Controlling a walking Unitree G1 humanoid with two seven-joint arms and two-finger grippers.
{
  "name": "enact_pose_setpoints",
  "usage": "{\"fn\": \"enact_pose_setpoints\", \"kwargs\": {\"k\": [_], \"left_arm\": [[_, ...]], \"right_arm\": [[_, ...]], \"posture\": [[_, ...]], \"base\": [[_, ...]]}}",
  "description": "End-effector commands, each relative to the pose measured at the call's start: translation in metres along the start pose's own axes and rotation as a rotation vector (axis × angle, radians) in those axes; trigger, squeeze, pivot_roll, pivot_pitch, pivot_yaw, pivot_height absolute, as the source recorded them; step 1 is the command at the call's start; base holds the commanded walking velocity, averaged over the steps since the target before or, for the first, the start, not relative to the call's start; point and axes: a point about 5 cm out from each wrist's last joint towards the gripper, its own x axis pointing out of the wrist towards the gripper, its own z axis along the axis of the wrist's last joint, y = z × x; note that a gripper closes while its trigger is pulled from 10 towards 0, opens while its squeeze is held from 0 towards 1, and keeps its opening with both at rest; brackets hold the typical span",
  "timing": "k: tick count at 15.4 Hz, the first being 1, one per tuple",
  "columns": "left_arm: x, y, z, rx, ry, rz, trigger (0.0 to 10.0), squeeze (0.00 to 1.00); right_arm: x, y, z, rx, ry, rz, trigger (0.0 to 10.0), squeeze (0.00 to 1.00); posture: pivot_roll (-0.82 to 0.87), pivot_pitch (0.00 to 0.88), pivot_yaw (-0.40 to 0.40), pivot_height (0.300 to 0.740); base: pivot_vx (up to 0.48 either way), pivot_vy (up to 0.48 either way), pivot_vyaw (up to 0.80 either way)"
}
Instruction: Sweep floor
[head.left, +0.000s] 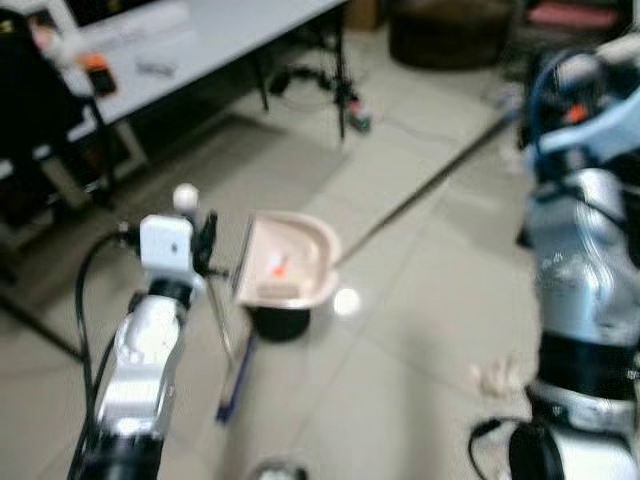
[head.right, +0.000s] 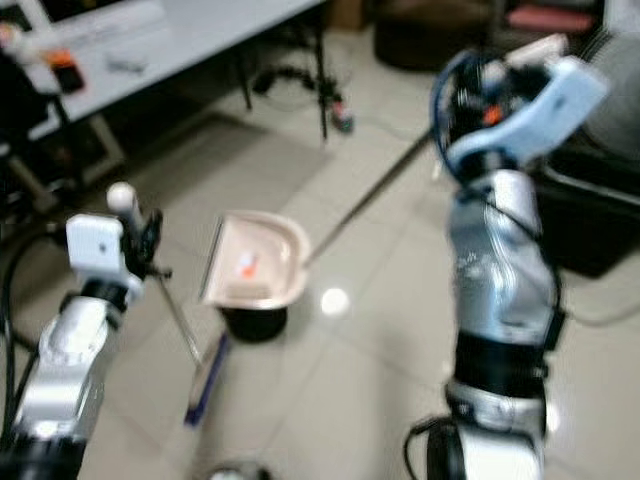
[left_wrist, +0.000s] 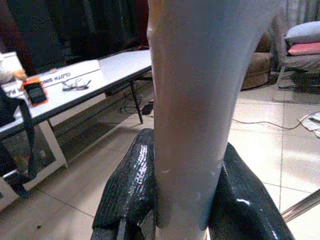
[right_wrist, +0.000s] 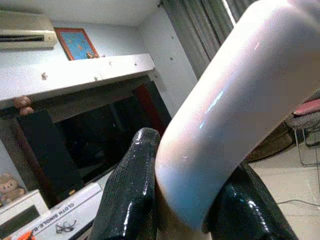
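1. The pale tiled floor (head.left: 400, 350) spreads across the whole middle of the frame, with a few crumpled scraps at the lower right.
2. A long grey-white desk (head.left: 220, 40) runs along the upper left, carrying an orange-edged phone and a pair of glasses. A strip of printing on it, right way up in the left wrist view, seems to read "CLOTH SINGLE-…"; I can't make out the rest.
3. The pinkish-beige plastic dustpan (head.left: 290, 262) hangs tilted at the centre of the frame, a little orange debris already in its tray. Its thin metal handle rod runs from the pan up toward the upper right.
4. The left claw (left_wrist: 187, 200) is clamped on a smooth pale grey handle, fingers pressed to both sides. Below it a thin rod ends in a dark blue brush head (head.left: 236, 380) on the floor.
5. The right claw (right_wrist: 185, 200) is closed round a glossy, curved, light blue-white grip.
6. Both tools look light and stiff. The polished handles could twist or slip, so I'd hold them firmly high on the grips.
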Motion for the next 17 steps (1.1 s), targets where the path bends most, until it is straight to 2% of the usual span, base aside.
{"fn": "enact_pose_setpoints", "kwargs": {"k": [1,10,14,17], "left_arm": [[0.0000,0.0073,0.0066,0.031,-0.025,0.023,10.0,0.00],[0.0027,0.0039,0.0072,0.006,-0.026,0.033,10.0,0.00],[0.0033,0.0028,0.0070,0.002,-0.025,0.031,10.0,0.00],[0.0039,0.0021,0.0070,0.000,-0.025,0.028,10.0,0.00]], "right_arm": [[0.0020,0.0120,0.0065,0.041,-0.040,0.036,10.0,0.00],[0.0023,0.0090,0.0079,0.010,-0.031,0.060,10.0,0.00],[0.0024,0.0052,0.0063,-0.044,-0.016,0.042,10.0,0.00],[0.0023,0.0031,0.0062,-0.045,-0.020,0.022,10.0,0.00]], "posture": [[0.00,0.031,0.081,0.740],[-0.01,0.033,0.080,0.740],[-0.01,0.037,0.080,0.740],[-0.01,0.042,0.085,0.740]], "base": [[0.368,0.000,0.00],[0.368,0.000,0.00],[0.368,0.000,0.00],[0.368,0.000,0.80]]}}
